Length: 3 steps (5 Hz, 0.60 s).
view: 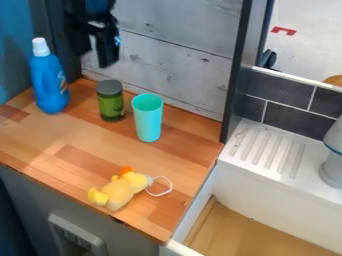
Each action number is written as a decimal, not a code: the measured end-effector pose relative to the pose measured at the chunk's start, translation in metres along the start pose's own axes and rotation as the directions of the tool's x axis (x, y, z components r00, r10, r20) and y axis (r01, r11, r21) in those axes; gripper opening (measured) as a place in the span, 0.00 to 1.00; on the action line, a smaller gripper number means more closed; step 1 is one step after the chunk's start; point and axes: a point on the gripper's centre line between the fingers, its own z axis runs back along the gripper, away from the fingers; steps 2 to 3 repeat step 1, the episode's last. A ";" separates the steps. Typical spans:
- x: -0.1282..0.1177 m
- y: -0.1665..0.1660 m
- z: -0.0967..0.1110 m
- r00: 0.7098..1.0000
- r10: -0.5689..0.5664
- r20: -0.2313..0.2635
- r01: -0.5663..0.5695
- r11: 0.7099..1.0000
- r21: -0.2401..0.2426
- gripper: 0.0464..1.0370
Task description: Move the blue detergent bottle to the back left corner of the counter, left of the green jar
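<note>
The black gripper [105, 44] hangs at the upper left, in front of the grey plank wall and above the back of the wooden counter. Below it stands a green jar [111, 102] with a dark lid, apart from the gripper. A turquoise cup [147, 118] is upright just right of the jar. To the left, a blue bottle [49, 80] with a white cap stands near the counter's corner. A yellow plush duck [119, 189] with an orange part and a white loop of string lies near the front edge.
The wooden counter [80, 131] ends at a white sink [267, 197] on the right, with a ribbed drainboard [270, 150] behind its basin. A grey and white object [332, 162] stands at the right edge. A dark upright post [235, 75] rises at the counter's back right corner.
</note>
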 end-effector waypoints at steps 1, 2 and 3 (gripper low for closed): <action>-0.001 -0.015 -0.012 0.998 -0.057 -0.016 0.057 0.998 -0.015 0.97; -0.001 -0.015 -0.012 0.998 -0.057 -0.016 0.057 0.998 -0.015 0.97; -0.001 -0.015 -0.012 0.998 -0.057 -0.016 0.057 0.998 -0.015 0.97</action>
